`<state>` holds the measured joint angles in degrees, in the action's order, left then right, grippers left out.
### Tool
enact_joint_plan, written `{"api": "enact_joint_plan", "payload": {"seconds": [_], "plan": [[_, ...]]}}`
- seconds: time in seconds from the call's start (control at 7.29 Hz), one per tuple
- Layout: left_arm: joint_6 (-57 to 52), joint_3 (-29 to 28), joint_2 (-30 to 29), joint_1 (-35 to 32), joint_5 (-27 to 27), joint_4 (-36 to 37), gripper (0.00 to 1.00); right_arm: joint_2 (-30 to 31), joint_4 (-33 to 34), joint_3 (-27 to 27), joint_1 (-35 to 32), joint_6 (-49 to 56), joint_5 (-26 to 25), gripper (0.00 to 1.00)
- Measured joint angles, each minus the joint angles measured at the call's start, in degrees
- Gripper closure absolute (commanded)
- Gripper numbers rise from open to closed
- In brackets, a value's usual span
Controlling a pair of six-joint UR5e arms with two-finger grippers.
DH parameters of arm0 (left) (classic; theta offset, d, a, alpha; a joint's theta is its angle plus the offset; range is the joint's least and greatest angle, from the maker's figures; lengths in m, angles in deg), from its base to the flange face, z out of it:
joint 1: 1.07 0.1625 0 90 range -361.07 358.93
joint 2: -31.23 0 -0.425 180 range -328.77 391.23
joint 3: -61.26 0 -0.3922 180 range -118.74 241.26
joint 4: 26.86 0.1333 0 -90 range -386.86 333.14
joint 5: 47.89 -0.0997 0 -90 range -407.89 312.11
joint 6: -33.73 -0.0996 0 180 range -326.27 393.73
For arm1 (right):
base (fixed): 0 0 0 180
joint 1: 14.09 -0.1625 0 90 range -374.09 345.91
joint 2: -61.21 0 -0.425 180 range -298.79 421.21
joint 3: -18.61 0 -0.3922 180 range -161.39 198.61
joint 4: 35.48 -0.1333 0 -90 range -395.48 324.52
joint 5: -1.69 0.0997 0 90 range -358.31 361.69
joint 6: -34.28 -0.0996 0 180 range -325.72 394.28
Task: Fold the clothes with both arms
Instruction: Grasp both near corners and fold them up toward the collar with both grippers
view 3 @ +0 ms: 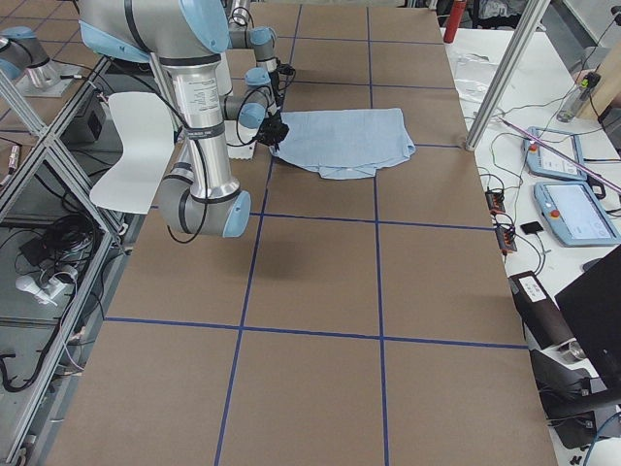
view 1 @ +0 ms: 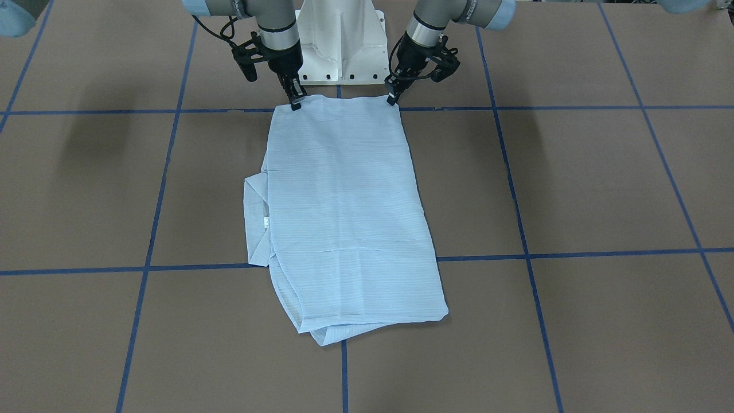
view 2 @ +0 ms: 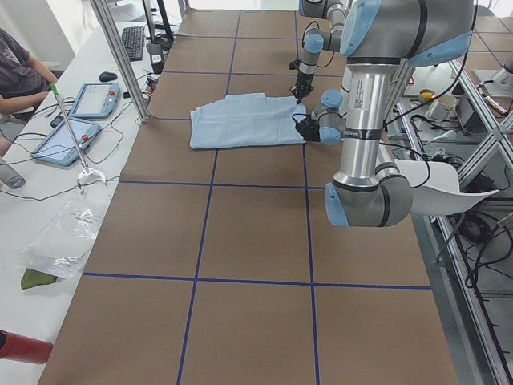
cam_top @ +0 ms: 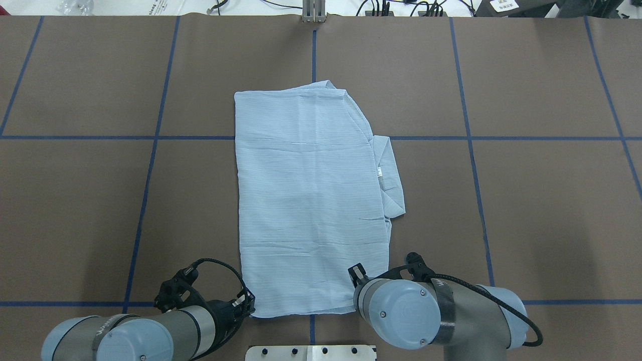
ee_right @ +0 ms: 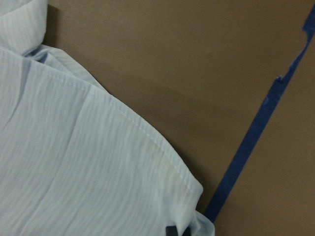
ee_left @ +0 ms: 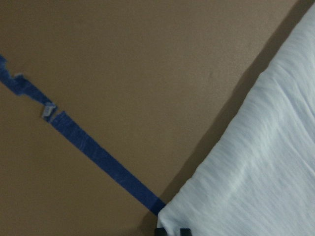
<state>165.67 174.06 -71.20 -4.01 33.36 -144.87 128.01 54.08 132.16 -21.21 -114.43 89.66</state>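
Note:
The light-blue striped shirt lies flat on the brown table as a long folded rectangle, running from the robot's side out toward the far edge. Its collar with the small label sticks out on the robot's right side. My left gripper is shut on the shirt's near corner on the left, right at the table surface. My right gripper is shut on the other near corner. In the wrist views the cloth corners sit just at the black fingertips. In the overhead view the right arm hides its own gripper.
The white pedestal base stands just behind the two grippers. Blue tape lines grid the brown table. In the exterior left view, tablets, a metal post and a seated person's arm line the left side of the table.

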Motion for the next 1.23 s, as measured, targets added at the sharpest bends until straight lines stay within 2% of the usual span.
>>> {"api": "enact_joint_plan", "payload": {"seconds": [0.14,0.41,0.55,0.69,0.96,1.23], "plan": [[-0.1,1.6,0.0,-0.2,0.1,0.2,1.00,0.1,0.0,0.5,-0.1,0.0,0.0,1.00],[-0.3,9.9,0.4,-1.2,0.4,1.6,1.00,0.5,0.1,3.5,-1.5,-0.1,-0.1,1.00],[-0.8,13.3,0.1,-3.7,2.1,3.1,1.00,0.9,0.2,5.4,-3.6,-0.1,0.0,1.00],[-1.2,14.6,-0.9,-8.7,6.3,3.8,1.00,0.7,0.2,6.9,-6.6,0.0,0.5,1.00],[-2.8,13.2,-3.5,-18.2,12.3,4.4,1.00,-1.3,0.2,7.5,-15.5,0.8,5.6,1.00],[-7.0,8.4,-7.4,-26.1,16.4,5.8,1.00,-6.6,0.5,3.3,-23.0,2.7,8.8,1.00]]}}
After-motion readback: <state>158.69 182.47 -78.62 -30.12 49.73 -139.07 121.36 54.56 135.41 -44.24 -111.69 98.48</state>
